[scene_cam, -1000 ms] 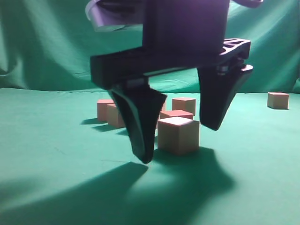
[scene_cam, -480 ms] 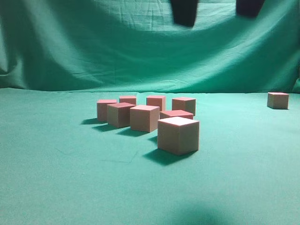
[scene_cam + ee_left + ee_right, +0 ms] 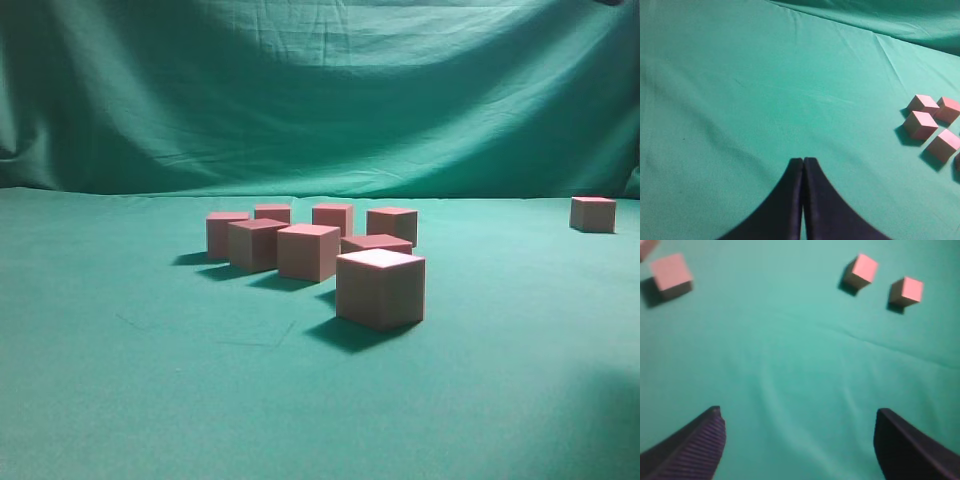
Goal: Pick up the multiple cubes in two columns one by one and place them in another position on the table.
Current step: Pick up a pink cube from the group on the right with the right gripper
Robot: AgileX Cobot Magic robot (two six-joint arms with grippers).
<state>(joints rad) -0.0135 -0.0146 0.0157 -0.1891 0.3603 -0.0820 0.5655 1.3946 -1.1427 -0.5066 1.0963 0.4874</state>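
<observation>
Black tapered pincer fingers [image 3: 790,210], ribbed inner pads [image 3: 700,445].

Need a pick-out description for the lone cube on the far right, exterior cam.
Start at the green table and find the cluster of cubes near its middle. Go right along the table's back edge, nearly to the frame edge: the lone cube sits there, by the draped backdrop. It is the only one standing apart.

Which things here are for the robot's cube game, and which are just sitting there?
For the job:
- the cubes, in a bunch on the table
- one cube far off at the right
- the table
- the right gripper, open and empty

Just there:
- the green backdrop
- the left gripper, shut, over bare cloth
</observation>
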